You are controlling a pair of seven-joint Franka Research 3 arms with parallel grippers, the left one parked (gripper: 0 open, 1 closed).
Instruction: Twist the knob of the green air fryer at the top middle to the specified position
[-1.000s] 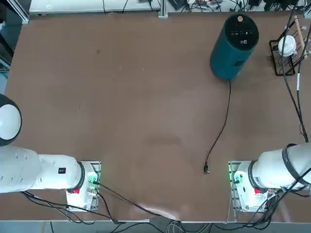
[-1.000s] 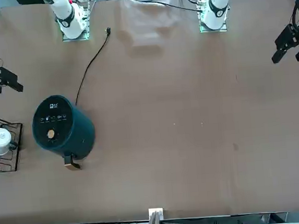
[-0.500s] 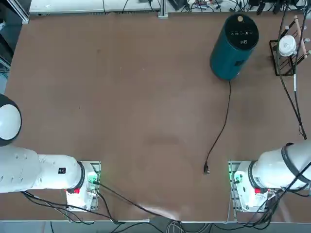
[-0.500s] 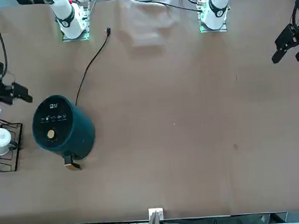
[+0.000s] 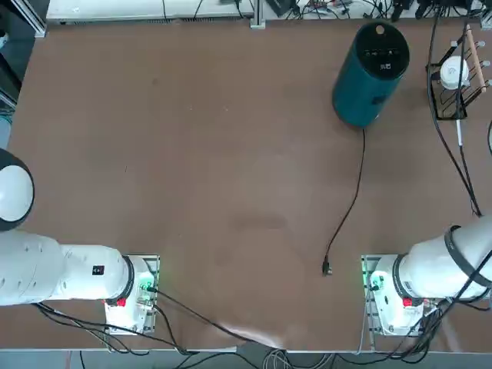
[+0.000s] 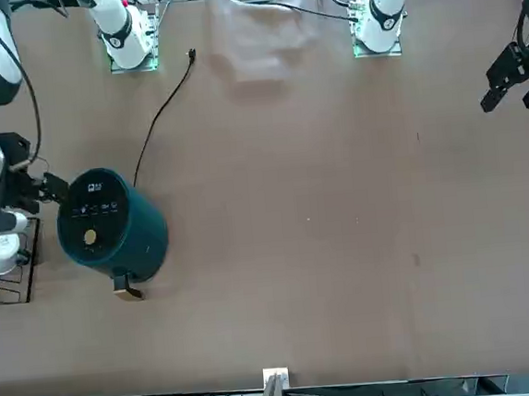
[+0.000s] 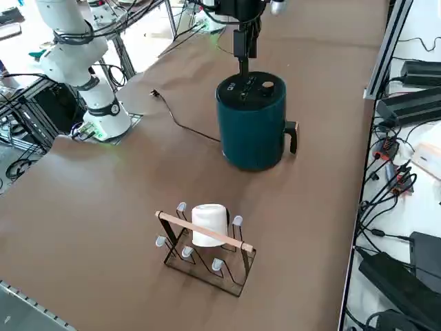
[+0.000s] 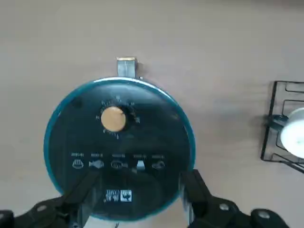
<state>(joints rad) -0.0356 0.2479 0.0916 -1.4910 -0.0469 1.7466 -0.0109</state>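
The green air fryer (image 5: 367, 77) stands upright at the far middle-right of the table, also seen in the front view (image 6: 124, 233) and the right side view (image 7: 251, 131). Its round tan knob (image 8: 113, 118) sits on the black top panel (image 8: 118, 156), above a row of small white icons; the knob (image 6: 90, 236) lies on the side away from the robot's bases. My right gripper (image 8: 137, 192) hangs open above the panel's logo end, pointing straight down, nothing between its fingers (image 8: 194, 190). In the side view the gripper (image 7: 242, 58) is just over the fryer's top edge, clear of the knob (image 7: 267, 85).
A wire rack holding a white cup (image 5: 453, 73) stands close to the fryer, on the working arm's side (image 7: 207, 234). The fryer's black cord (image 5: 354, 192) trails toward the robot to a loose plug (image 5: 327, 267). A tan handle (image 8: 126, 64) sticks out of the fryer's far side.
My right gripper has swung in from beside the wire rack toward the fryer and now hangs over its top. The fryer, rack and cord have not moved.
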